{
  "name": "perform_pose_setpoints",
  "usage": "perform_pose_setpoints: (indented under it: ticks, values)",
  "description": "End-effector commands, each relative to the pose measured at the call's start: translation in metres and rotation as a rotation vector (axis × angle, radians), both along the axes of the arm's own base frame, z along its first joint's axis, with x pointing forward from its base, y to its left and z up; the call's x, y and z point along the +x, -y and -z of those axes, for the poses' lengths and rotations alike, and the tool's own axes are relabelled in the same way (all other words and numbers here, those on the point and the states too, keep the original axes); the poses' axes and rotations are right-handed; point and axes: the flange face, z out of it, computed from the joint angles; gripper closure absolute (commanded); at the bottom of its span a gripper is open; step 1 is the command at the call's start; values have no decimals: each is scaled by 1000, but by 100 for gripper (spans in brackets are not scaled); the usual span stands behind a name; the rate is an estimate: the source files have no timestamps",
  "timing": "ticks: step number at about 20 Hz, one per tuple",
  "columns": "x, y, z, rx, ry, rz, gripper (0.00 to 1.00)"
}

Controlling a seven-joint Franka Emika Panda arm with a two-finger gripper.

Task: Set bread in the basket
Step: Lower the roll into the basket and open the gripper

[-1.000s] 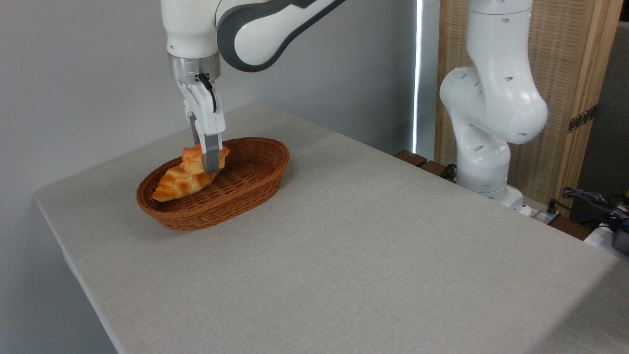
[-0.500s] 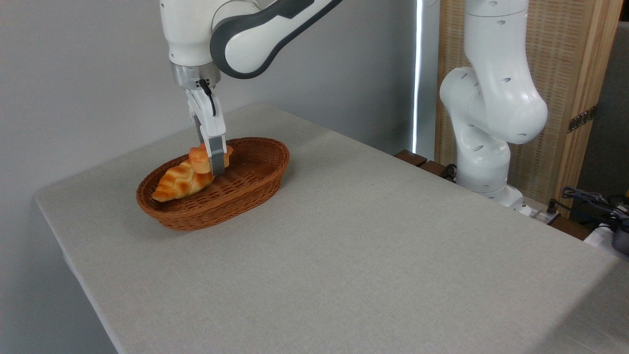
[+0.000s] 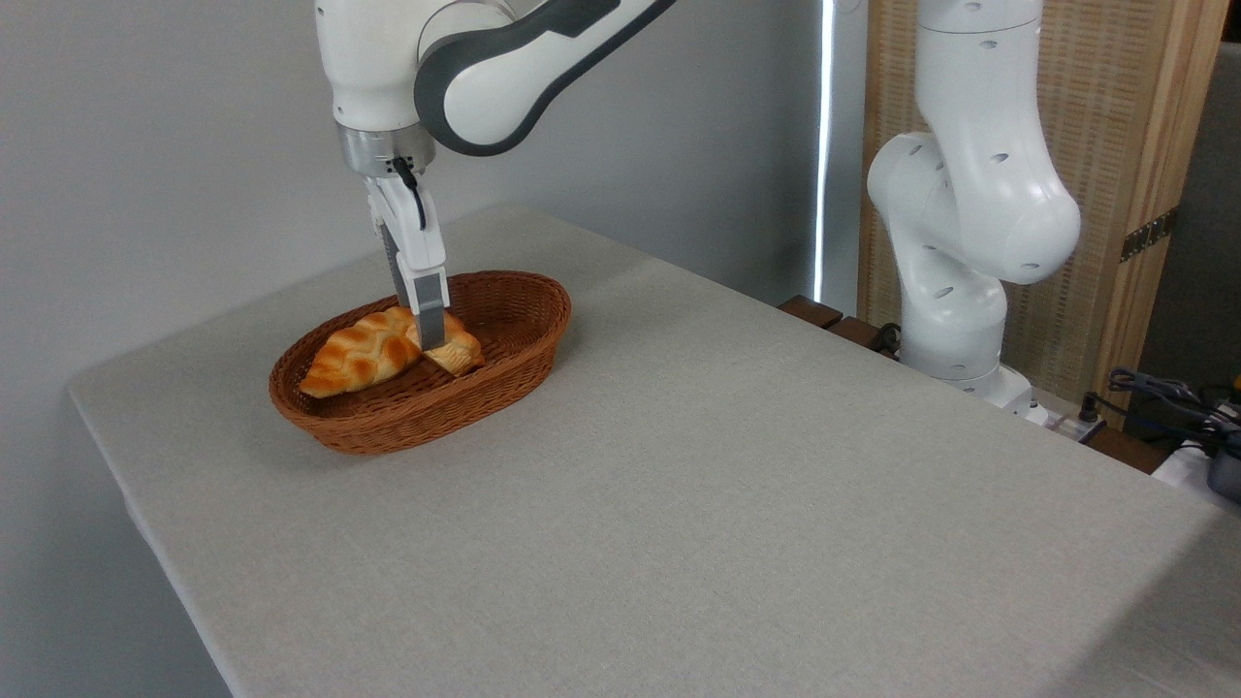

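Observation:
The bread (image 3: 460, 355), a small orange-golden bun, lies tipped on its side on the floor of the reddish-brown wicker basket (image 3: 407, 427), at the back left of the table. It rests against the end of a longer braided golden loaf (image 3: 357, 359) in the same basket. My gripper (image 3: 419, 330) points down into the basket just above and left of the bun. It is open, its near finger (image 3: 429, 315) partly covers the bun's left side, and the bun is free of its grip.
The arm's white base (image 3: 960, 242) stands past the table's right rear edge, with cables (image 3: 1163, 397) beside it. A grey wall runs close behind the basket. The table's left edge (image 3: 107, 456) lies near the basket.
The bun was held in the fingers above the loaf. It has dropped down and to the right onto the basket floor, while the gripper stayed almost in place.

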Motion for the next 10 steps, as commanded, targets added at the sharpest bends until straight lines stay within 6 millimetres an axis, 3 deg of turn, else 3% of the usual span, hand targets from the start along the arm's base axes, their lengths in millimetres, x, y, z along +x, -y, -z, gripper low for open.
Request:
perform_pose_setpoints:
  ticks: [1,6,10]
  values:
    - [5,1,-3,-7,16,-19,0]
    - [15,-14,-10,-10,27,-52,0]
    - [47,-62,-34,-26,73,-146,0]
